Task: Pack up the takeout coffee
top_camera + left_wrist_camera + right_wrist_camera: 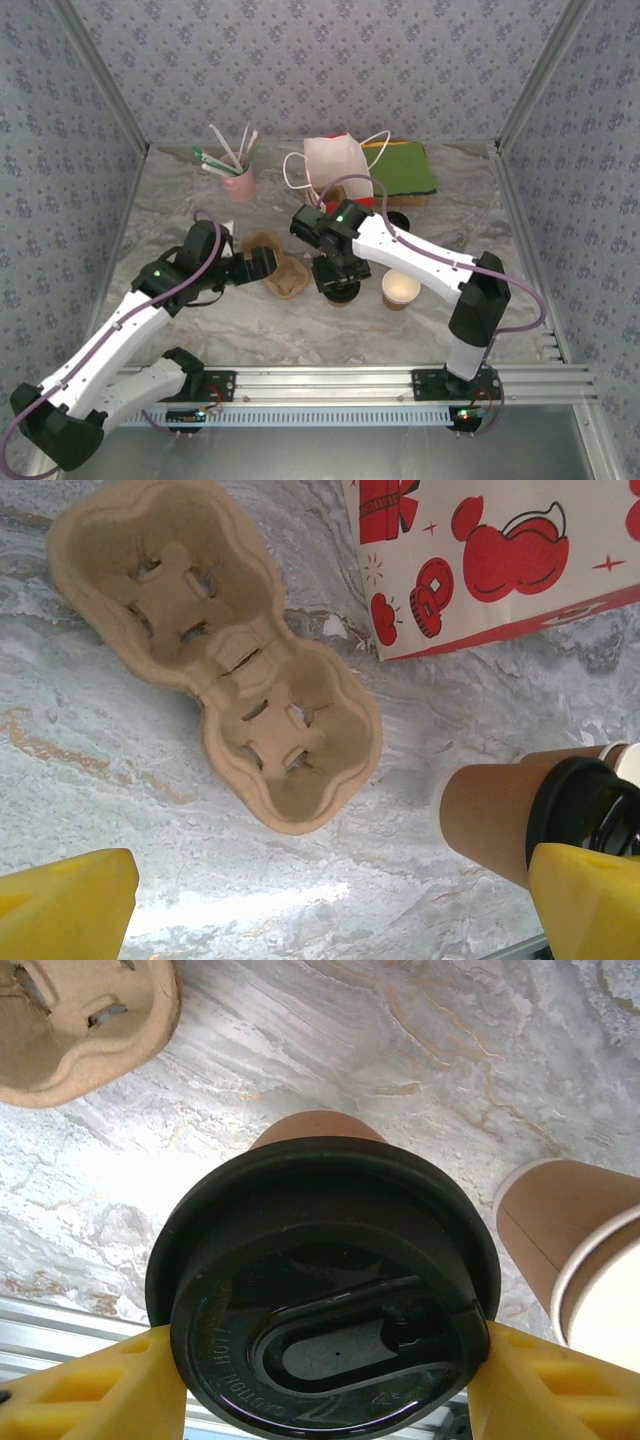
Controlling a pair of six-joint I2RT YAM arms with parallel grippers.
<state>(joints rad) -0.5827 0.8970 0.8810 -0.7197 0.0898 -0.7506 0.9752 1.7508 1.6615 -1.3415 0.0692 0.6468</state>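
Observation:
The takeout coffee (320,1300), a brown paper cup with a black lid, sits between my right gripper's (325,1385) yellow fingers (110,1395), which are still part open on both sides of the lid. From above, that gripper (338,280) is over the cup (341,294) at mid-table. The left wrist view has the same cup (495,815) at its right edge. My left gripper (330,910) is open over bare table, just short of a two-slot pulp cup carrier (215,670). The carrier (277,266) lies left of the coffee, both slots empty.
A lidless brown cup (400,289) stands right of the coffee. A white paper bag with red prints (335,170) is open behind. A black lid (398,218), a green-topped flat block (400,168) and a pink cup of straws (238,180) are at the back.

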